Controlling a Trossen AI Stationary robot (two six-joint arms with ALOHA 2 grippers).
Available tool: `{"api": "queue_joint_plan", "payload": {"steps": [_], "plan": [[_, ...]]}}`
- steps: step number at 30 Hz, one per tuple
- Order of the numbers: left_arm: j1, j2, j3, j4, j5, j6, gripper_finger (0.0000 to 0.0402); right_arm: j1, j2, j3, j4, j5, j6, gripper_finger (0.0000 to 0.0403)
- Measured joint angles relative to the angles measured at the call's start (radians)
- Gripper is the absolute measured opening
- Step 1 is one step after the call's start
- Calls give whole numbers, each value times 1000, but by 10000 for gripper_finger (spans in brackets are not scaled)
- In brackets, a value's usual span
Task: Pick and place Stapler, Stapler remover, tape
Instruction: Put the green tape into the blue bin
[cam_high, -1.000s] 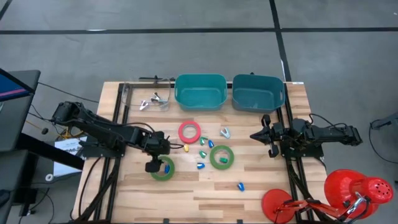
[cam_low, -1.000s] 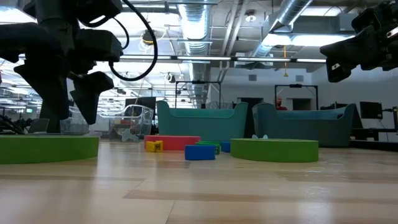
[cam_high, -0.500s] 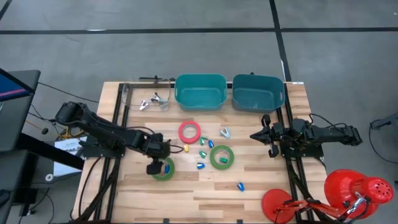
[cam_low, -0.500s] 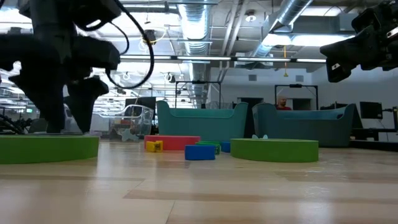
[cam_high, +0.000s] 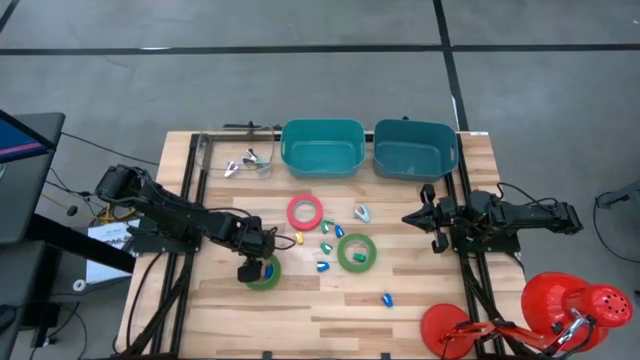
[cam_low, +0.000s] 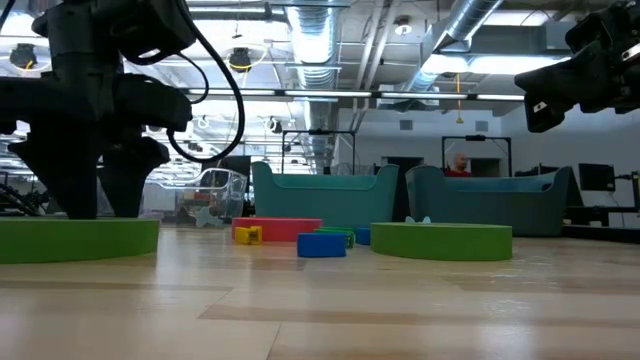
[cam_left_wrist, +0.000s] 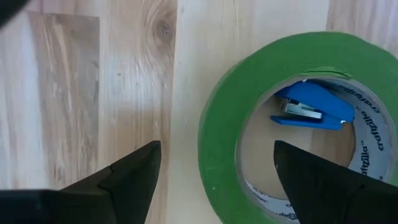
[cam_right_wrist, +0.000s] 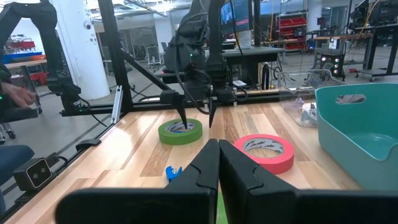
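Observation:
My left gripper (cam_high: 250, 268) is open and points down over a green tape roll (cam_high: 268, 280) lying flat near the table's left. One finger stands outside the roll's wall (cam_left_wrist: 214, 124) and the other inside its open centre, next to a small blue stapler (cam_left_wrist: 314, 111). No touch shows. A pink-red roll (cam_high: 305, 211) and a second green roll (cam_high: 356, 252) lie flat mid-table. My right gripper (cam_high: 408, 218) waits shut at the right side, clear of everything.
Two teal bins (cam_high: 322, 147) (cam_high: 415, 150) stand at the far edge, with a clear tray (cam_high: 245, 160) of metal pieces to their left. Several tiny coloured pieces (cam_high: 326, 247) lie between the rolls, and one blue piece (cam_high: 386, 298) lies nearer the front. Red objects (cam_high: 560, 305) sit at the near right corner.
My left gripper has come down over the green roll. In the low view its fingers hung above the roll's top a second ago and now reach down to it. The roll has not moved.

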Motion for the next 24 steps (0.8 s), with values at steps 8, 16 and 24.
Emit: {"api": "queue_joint_plan", "payload": {"steps": [8, 16, 24], "plan": [[0, 0, 0, -1, -28, 0, 301, 0, 0, 0, 0, 0, 0, 0], [0, 0, 0, -1, -28, 0, 247, 0, 0, 0, 0, 0, 0, 0], [0, 0, 0, -1, -27, 0, 172, 0, 0, 0, 0, 0, 0, 0]]}}
